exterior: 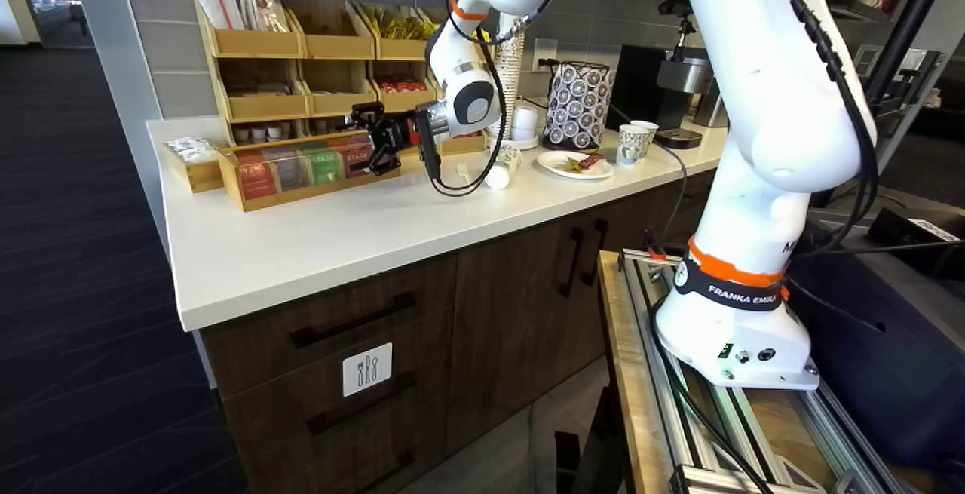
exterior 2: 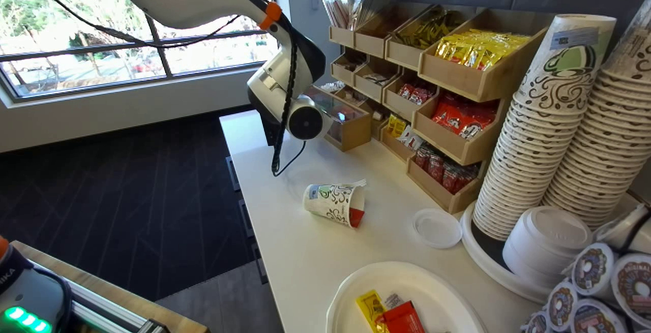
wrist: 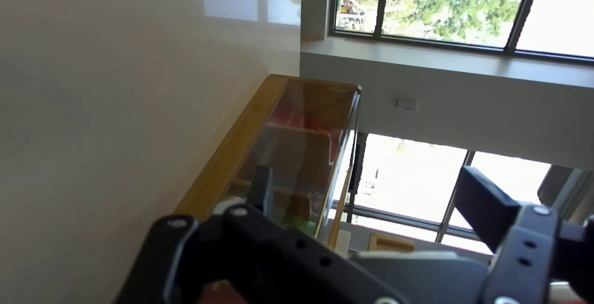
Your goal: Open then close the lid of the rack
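Near a back corner of the tabletop (exterior: 317, 237), the empty jaws stand parted by the lid (wrist: 301, 155), presumably to pinch it.

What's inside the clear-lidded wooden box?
Clear-lidded wooden box, left to right in an exterior view: red packets, greyish packets, green packets, then darker red packets. The tool covers part of the box's right end there, so whatever lies behind it can't be seen.

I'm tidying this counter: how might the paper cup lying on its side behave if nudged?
The paper cup would probably roll in a curve, since its tapered side rests on the flat counter. It looks thin-walled, so likely light and easily crushed. The red packet at its mouth might slip out or slow the roll.
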Available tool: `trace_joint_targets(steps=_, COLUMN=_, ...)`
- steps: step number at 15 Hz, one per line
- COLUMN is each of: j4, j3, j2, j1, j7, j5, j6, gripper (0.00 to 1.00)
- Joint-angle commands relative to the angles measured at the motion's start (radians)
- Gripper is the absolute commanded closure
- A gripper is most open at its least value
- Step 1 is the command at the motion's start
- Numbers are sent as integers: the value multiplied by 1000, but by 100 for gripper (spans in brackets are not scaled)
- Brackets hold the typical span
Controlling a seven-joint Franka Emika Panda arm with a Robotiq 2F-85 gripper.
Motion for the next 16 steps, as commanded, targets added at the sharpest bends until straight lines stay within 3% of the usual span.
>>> trace_joint_targets(steps=1, j4=15, j3=4, j2=30, j1=8, j7=19, j5=10, j6=45, gripper=0)
trace_joint_targets(steps=16, j4=111, j3=33, j2=117, j1=41, j7=-1, j5=193, j6=191, gripper=0)
